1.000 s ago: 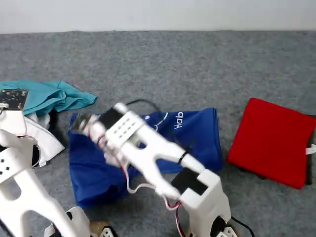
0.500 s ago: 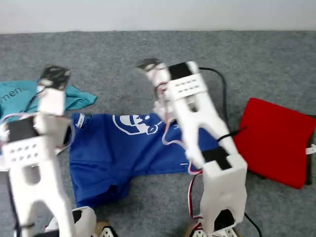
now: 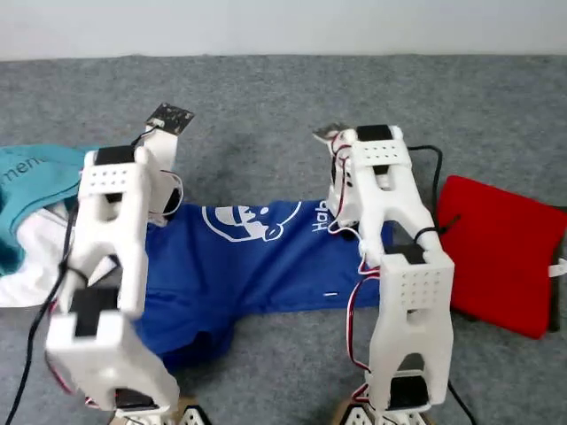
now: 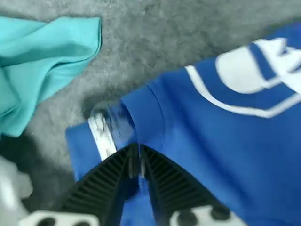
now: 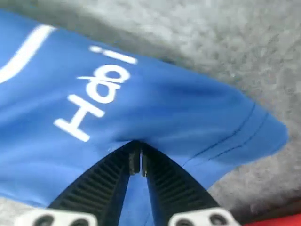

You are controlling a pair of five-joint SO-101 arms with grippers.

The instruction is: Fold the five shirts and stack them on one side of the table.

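A blue shirt (image 3: 257,257) with a white print lies spread across the middle of the grey table. My left gripper (image 4: 136,162) is shut and empty just over its cloth near the collar (image 4: 141,117), at the shirt's left far edge (image 3: 164,212). My right gripper (image 5: 136,161) is shut on the blue shirt's far right part (image 5: 155,108), beside the white lettering (image 5: 96,96). A folded red shirt (image 3: 496,252) lies at the right. A teal shirt (image 3: 40,177) and a white shirt (image 3: 35,266) lie bunched at the left.
The grey carpet-like table (image 3: 266,106) stretches open behind the shirts up to a pale wall. Both white arms (image 3: 399,266) stand over the blue shirt, with cables running along them.
Both arms have swung out to the far edge of the blue shirt. The shirt lies spread out as before, with more of its print showing.
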